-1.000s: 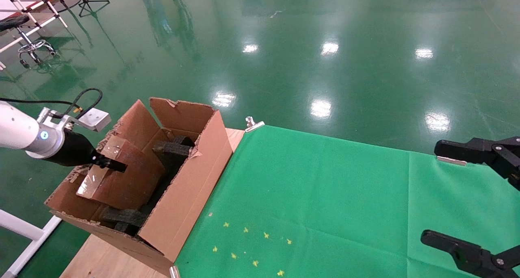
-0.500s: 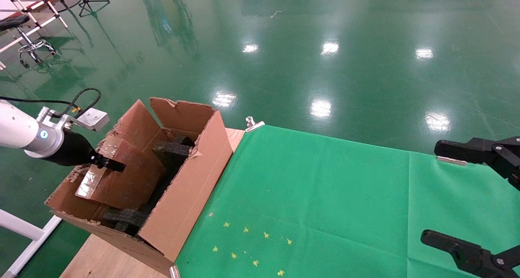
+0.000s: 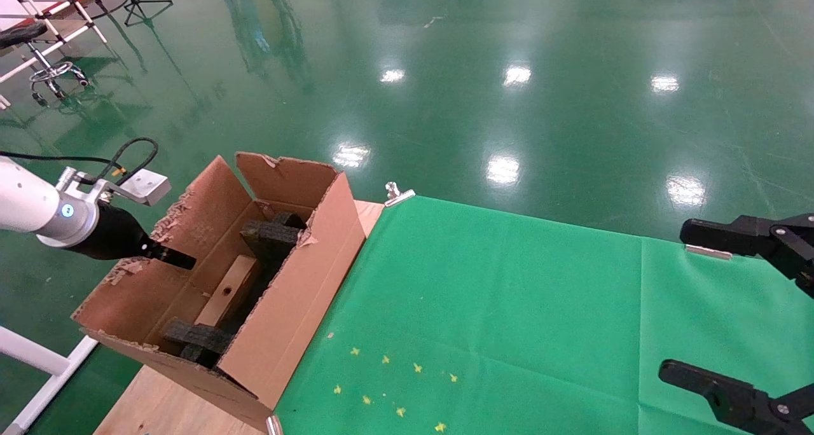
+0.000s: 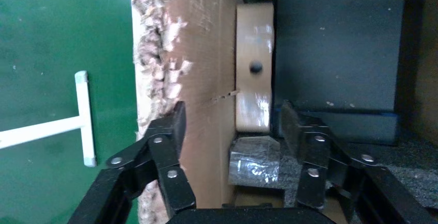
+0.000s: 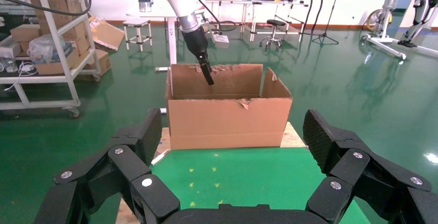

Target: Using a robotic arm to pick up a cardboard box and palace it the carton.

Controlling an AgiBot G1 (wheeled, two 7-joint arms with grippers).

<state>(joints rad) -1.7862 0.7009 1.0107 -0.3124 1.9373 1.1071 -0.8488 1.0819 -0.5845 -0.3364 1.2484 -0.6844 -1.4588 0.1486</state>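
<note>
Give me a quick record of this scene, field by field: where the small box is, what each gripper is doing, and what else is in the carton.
cardboard box: lying inside the carton, round hole facing up, released
carton: open, ragged flaps, on the wooden table edge beside the green cloth
black foam pieces: inside the carton, next to and under the box
left gripper: open, empty, poised above the carton over the box
right gripper: open, empty, parked over the green cloth, away from the carton
task state: box appears placed in the carton
</note>
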